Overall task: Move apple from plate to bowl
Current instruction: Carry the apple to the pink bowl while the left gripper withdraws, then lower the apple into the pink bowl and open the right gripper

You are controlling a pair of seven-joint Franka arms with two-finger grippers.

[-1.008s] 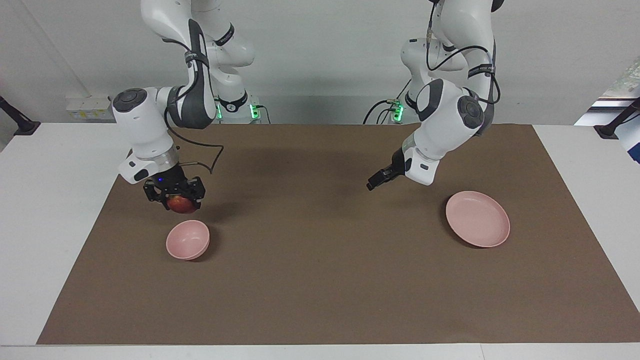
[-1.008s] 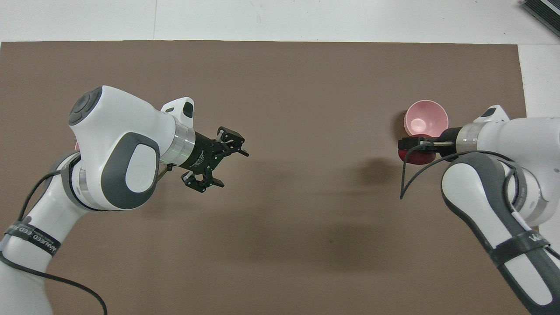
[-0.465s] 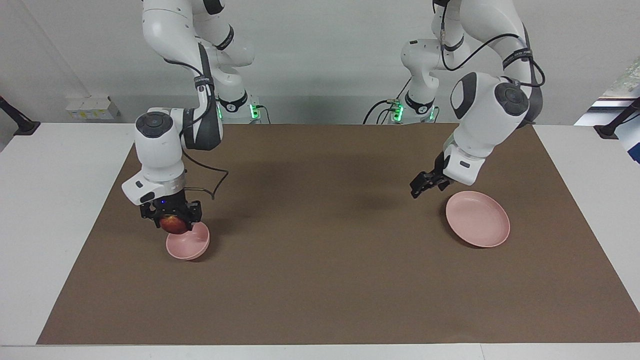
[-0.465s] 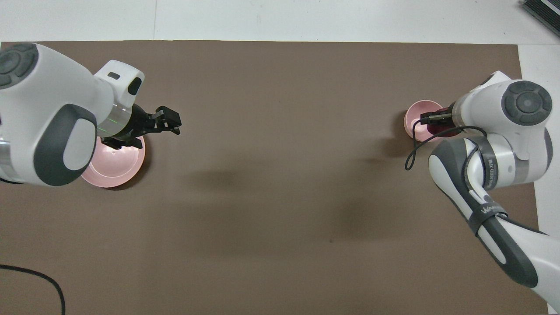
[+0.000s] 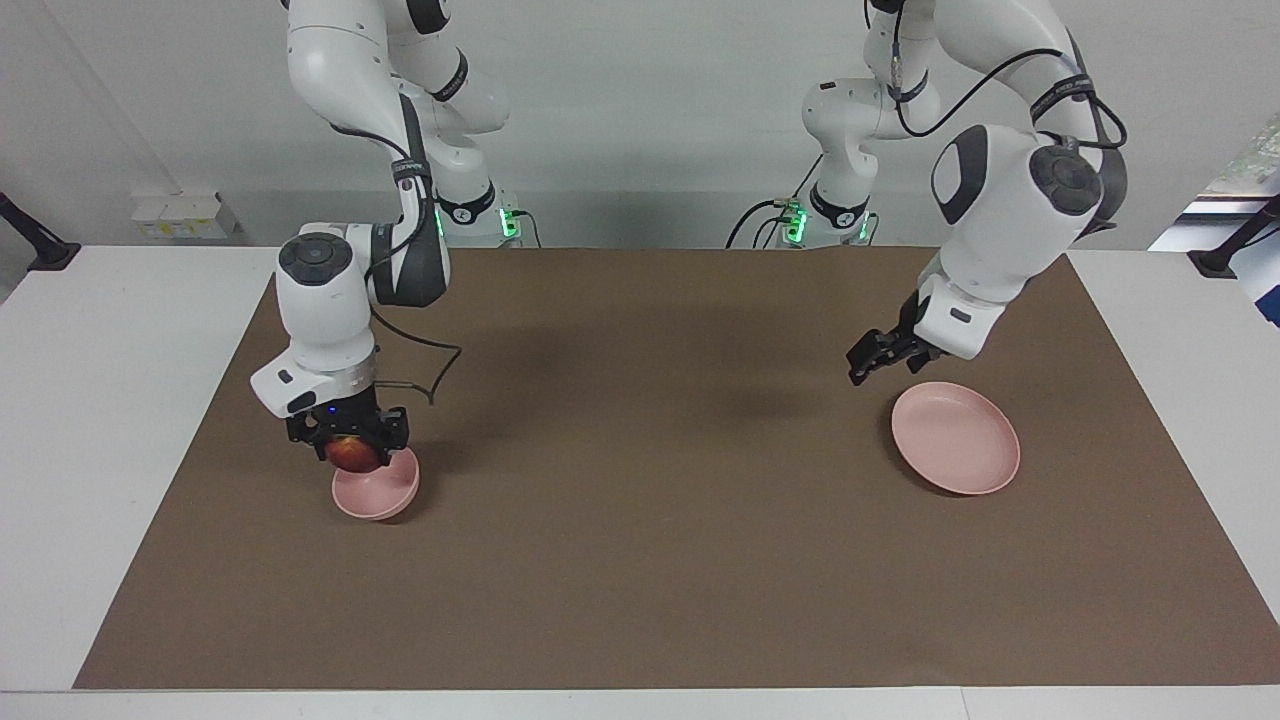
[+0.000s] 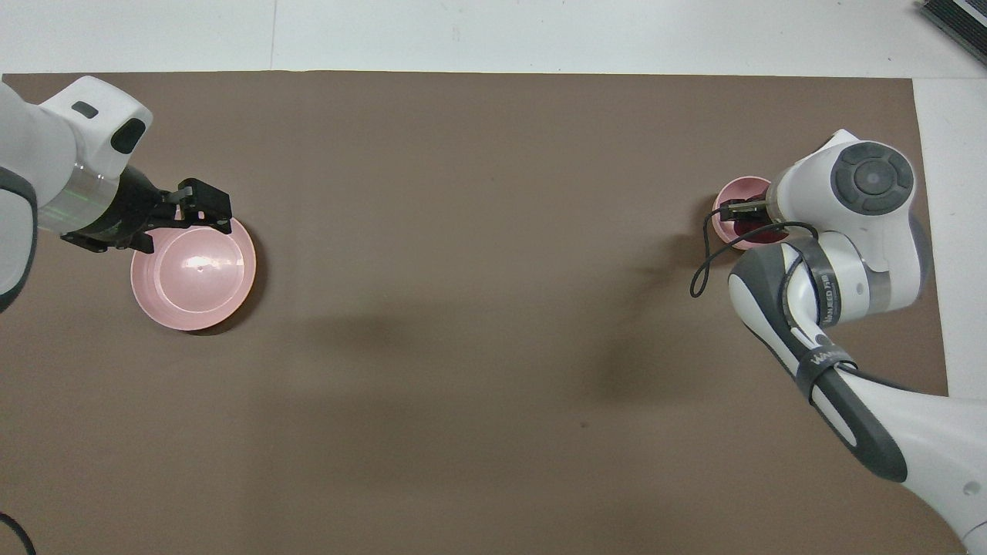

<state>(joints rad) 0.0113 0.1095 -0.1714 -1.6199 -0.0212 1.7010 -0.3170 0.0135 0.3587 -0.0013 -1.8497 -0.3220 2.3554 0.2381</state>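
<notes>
My right gripper (image 5: 352, 447) is shut on the dark red apple (image 5: 351, 455). It holds the apple low over the small pink bowl (image 5: 380, 492), about level with the rim on the robots' side. In the overhead view the bowl (image 6: 730, 214) is partly covered by the right wrist, and a sliver of the apple (image 6: 762, 233) shows inside it. The flat pink plate (image 5: 957, 440) lies bare toward the left arm's end of the table. My left gripper (image 5: 866, 364) hangs open and holds nothing, over the mat just beside the plate's (image 6: 193, 270) rim.
A brown mat (image 5: 640, 520) covers most of the white table. A black cable (image 6: 705, 262) loops from the right wrist beside the bowl. Nothing else lies on the mat.
My right gripper has carried the apple from beside the bowl to over it and lowered it to the rim. The left arm has swung away from the table's middle to beside the plate.
</notes>
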